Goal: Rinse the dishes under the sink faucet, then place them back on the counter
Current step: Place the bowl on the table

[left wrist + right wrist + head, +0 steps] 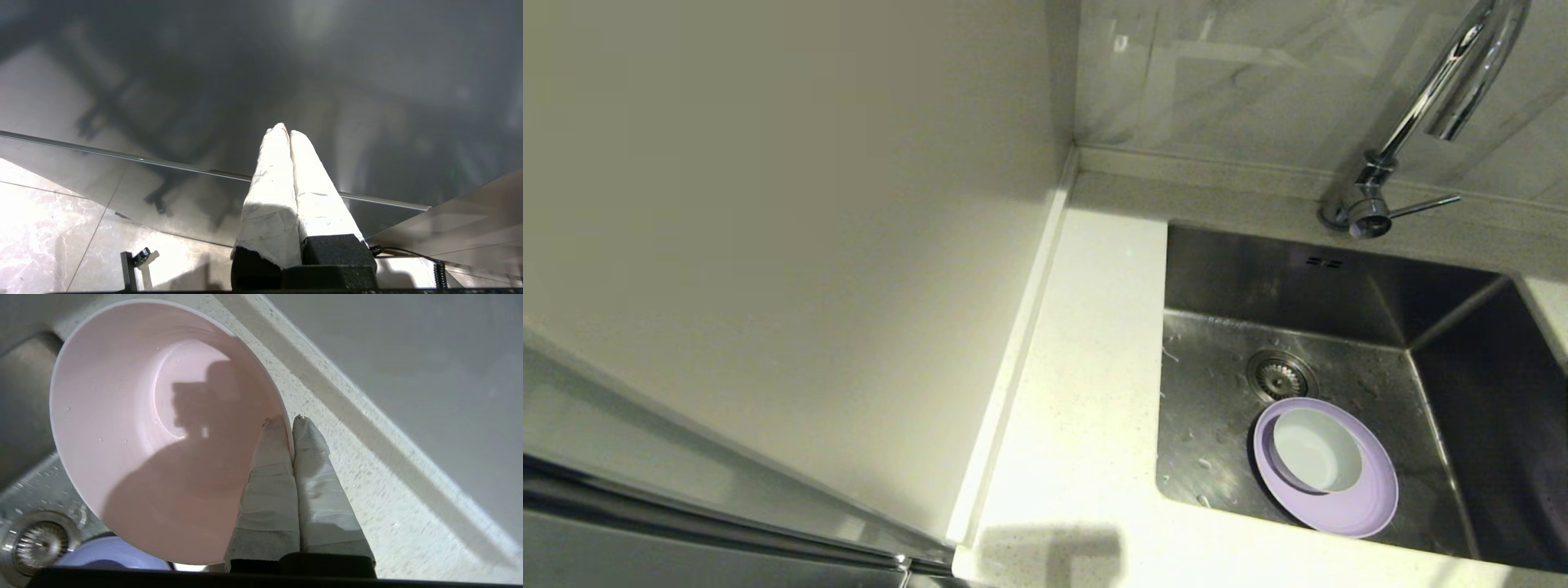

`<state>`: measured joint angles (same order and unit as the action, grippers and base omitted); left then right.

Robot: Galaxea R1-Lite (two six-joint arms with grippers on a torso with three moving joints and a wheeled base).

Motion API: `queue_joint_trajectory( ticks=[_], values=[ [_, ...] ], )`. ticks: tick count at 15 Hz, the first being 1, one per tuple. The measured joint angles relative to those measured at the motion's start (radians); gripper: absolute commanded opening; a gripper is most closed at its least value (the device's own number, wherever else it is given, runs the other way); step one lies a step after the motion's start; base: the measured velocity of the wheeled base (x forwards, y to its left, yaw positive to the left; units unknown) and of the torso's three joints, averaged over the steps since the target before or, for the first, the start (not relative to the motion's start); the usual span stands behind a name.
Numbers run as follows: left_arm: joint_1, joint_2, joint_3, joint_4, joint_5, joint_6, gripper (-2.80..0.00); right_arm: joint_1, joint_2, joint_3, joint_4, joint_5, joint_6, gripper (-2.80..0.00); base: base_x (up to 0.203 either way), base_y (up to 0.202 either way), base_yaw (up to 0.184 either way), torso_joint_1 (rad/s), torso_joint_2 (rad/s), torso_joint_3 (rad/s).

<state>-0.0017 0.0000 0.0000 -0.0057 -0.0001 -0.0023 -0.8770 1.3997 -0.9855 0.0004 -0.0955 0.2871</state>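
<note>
In the right wrist view my right gripper (289,420) is shut on the rim of the pale pink bowl (163,428), one finger inside and one outside. The bowl hangs over the line where the white speckled counter (367,490) meets the sink; the drain strainer (39,543) and the lilac plate (110,557) show beneath it. In the head view the lilac plate (1364,502) lies on the floor of the steel sink (1258,278) with the pale grey bowl (1316,449) upright on it. The chrome faucet (1437,90) arches at the back right. Neither gripper nor the pink bowl appears in the head view.
The counter (1086,367) runs left of the sink, bounded by a raised edge strip (1013,351) and a cream wall panel. The faucet's side lever (1425,204) points right. My left gripper (288,130) is shut and empty, parked low before a dark glossy panel above a tiled floor.
</note>
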Motion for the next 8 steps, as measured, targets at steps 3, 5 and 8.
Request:
queue_joint_trajectory(
  ticks=[3, 5, 8],
  values=[
    [0.000, 0.000, 0.000, 0.000, 0.000, 0.000, -2.80, -0.011, 0.039, -0.008, 0.059, 0.001, 0.081, -2.80, 0.000, 0.000, 0.000, 0.000, 0.00, 0.000],
    [0.000, 0.000, 0.000, 0.000, 0.000, 0.000, -2.80, -0.020, 0.082, -0.015, 0.069, 0.001, 0.134, -2.80, 0.000, 0.000, 0.000, 0.000, 0.00, 0.000],
    [0.000, 0.000, 0.000, 0.000, 0.000, 0.000, -2.80, -0.040, 0.149, -0.028, 0.060, 0.001, 0.178, -2.80, 0.000, 0.000, 0.000, 0.000, 0.00, 0.000]
  ],
)
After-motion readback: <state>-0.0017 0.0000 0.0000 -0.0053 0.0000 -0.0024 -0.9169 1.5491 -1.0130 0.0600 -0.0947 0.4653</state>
